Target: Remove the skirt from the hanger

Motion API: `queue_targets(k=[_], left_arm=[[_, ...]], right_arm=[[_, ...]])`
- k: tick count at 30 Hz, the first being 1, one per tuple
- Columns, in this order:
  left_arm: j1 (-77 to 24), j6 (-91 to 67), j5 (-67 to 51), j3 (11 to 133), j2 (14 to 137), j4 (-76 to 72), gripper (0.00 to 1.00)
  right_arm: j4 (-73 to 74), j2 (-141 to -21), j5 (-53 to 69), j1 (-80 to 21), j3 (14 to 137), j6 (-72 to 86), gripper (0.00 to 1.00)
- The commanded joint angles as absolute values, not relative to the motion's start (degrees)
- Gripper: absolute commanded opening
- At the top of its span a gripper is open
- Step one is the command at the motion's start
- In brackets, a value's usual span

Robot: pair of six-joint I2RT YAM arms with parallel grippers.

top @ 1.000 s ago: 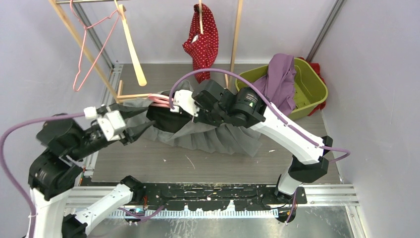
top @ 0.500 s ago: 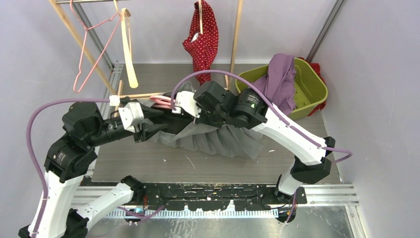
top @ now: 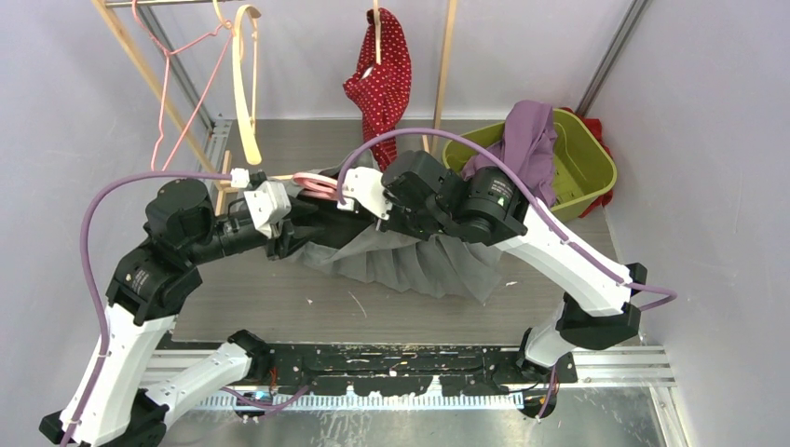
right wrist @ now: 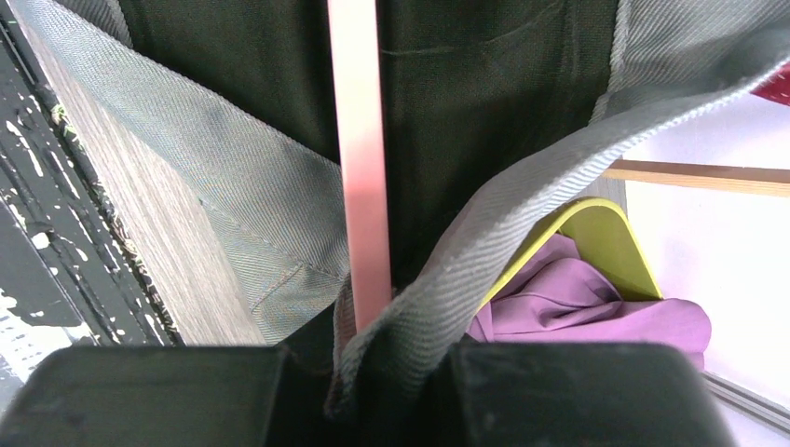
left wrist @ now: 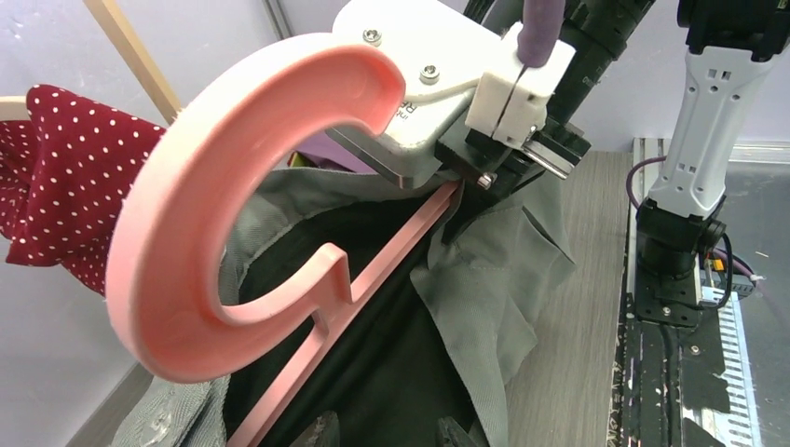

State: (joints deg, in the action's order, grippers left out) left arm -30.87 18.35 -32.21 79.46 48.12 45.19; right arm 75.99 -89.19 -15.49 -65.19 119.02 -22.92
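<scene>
Skirt not yet off hanger; right fingers pinch waistband; left fingers at lining, grip unclear.

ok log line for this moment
left claw open at skirt | right claw shut on hanger | skirt not yet off

Right hand clamped (left hand alongside)
</scene>
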Motion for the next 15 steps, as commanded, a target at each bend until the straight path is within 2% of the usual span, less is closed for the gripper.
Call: queue_targets(k=[1,15], left_arm=[[-31.03,18.21,-31.72,81.4,48.34,40.5,0.42],[-31.03,24.36,-27.53,84.17,49.31,41.85,0.42]], right_arm=[[72.61,-86.06,-15.9,-65.68,120.27,-21.55,0.0],[76.47,-86.35,-16.42,-67.39,121.8,-20.23,0.0]])
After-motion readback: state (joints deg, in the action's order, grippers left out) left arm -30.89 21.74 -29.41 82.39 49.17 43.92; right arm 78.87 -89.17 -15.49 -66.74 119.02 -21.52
